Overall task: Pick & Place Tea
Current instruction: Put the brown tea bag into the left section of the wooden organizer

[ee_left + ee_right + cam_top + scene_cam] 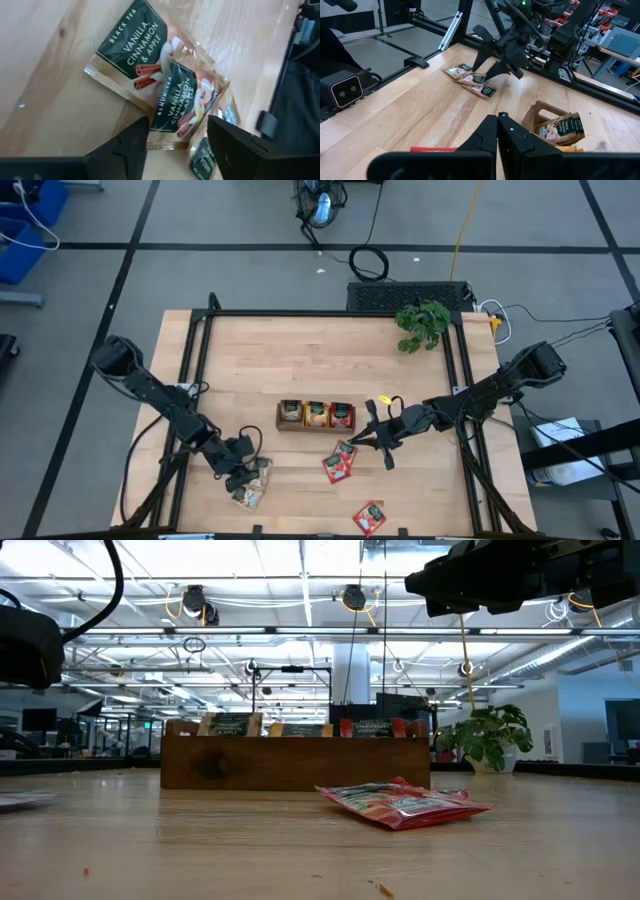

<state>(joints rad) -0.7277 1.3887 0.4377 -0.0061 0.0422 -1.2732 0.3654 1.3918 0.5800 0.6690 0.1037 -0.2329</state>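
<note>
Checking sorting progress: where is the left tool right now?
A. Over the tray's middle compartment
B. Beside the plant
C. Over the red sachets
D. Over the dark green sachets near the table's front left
D: the left tool hangs open over the dark green sachets, not touching them.

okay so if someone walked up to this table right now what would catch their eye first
Probably the left gripper, fingers spread, poised over a pile of dark green tea sachets near the table's front left. Next, the brown tray mid-table, already holding sachets, with red sachets lying loose beside it.
</note>
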